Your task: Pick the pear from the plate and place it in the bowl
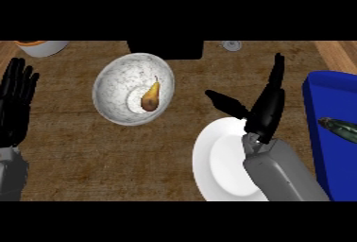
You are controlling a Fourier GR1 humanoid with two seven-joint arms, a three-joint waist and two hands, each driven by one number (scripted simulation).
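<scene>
I saw one pear, one speckled bowl and one white plate on the worktop. The pear lay inside the bowl, left of my right hand and apart from it. That hand hung above the plate's far edge, fingers straight, thumb spread. My left hand rested open at the left edge.

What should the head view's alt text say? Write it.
A pear lies in a speckled bowl on a wooden counter. The open right robot hand hangs over a white plate; the open left robot hand rests at the left edge.
</scene>
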